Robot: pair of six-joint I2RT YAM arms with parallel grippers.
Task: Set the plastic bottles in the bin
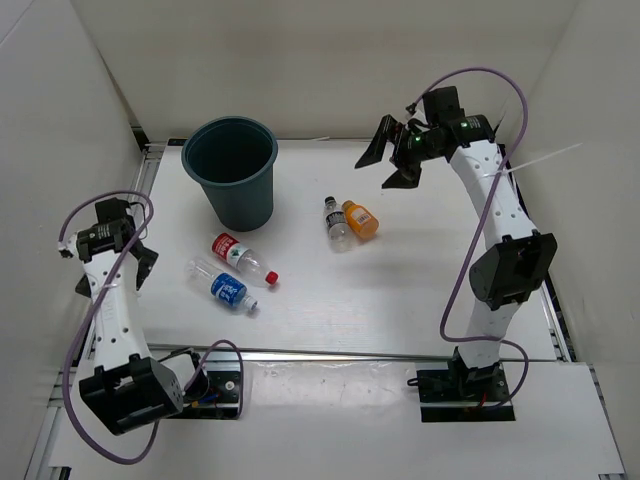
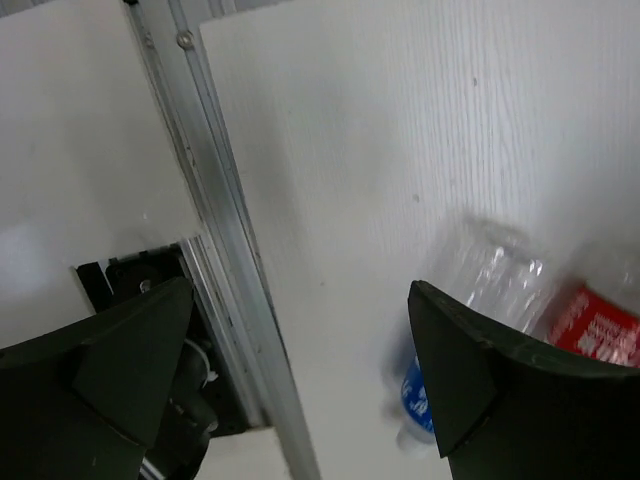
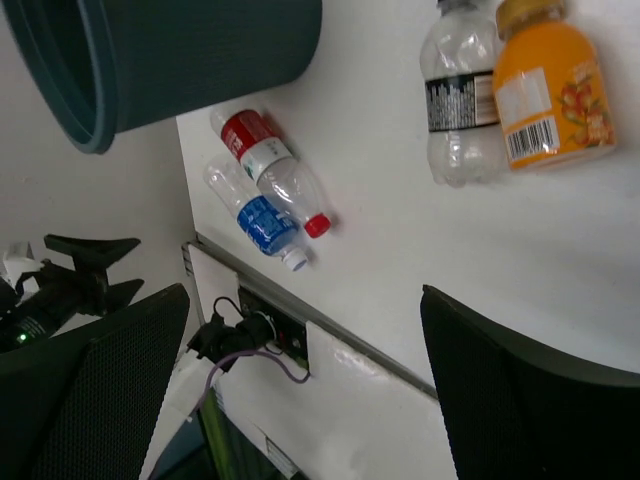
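The bin (image 1: pixel 240 195), a dark teal bucket, stands upright at the back left. In front of it two plastic bottles lie side by side: one with a red label (image 1: pixel 238 255) and one with a blue label (image 1: pixel 224 286). Mid-table lie a small clear bottle with a dark cap (image 1: pixel 335 222) and a short orange one (image 1: pixel 360 220), touching. My left gripper (image 1: pixel 145 245) hangs open just left of the blue-label bottle (image 2: pixel 415 395), nothing between its fingers. My right gripper (image 1: pixel 388 162) is open, raised at the back right above the orange bottle (image 3: pixel 550 90). The right wrist view also takes in the bin (image 3: pixel 200 50).
White walls enclose the table on three sides. A metal rail (image 2: pixel 225 260) runs along the left table edge below my left gripper. A cable and connector (image 3: pixel 245 335) sit at the near edge by the left arm's base.
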